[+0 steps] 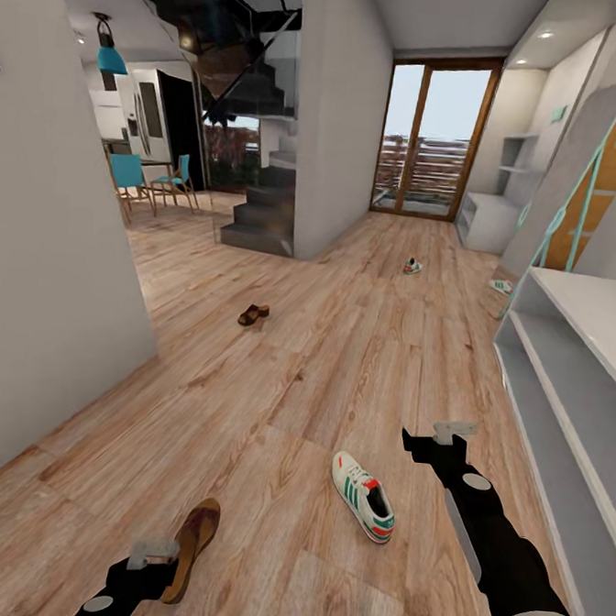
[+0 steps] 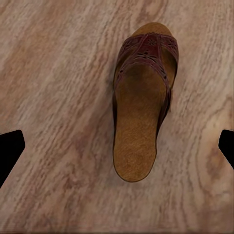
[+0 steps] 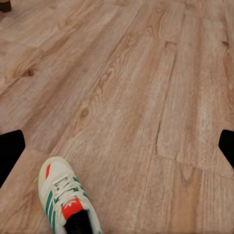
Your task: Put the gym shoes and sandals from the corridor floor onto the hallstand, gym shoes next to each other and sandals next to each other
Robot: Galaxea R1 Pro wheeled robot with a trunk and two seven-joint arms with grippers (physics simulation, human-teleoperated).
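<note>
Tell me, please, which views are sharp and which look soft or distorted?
Head view: wide-angle, walls lean outward; the near sneaker is clear, the far sandal soft. Left wrist view: sandal sharp, strap pattern readable. Right wrist view: floor grain slightly soft; no glare.

Grey walls, dark staircase, glass door, teal chairs

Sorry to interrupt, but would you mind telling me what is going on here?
A two-armed robot is tidying shoes off a corridor floor. Its left hand hangs open above a brown sandal, holding nothing. Its right hand is open over the boards near a white sneaker. The other sandal and sneaker lie farther down the corridor. The grey shoe rack stands at the far end.
</note>
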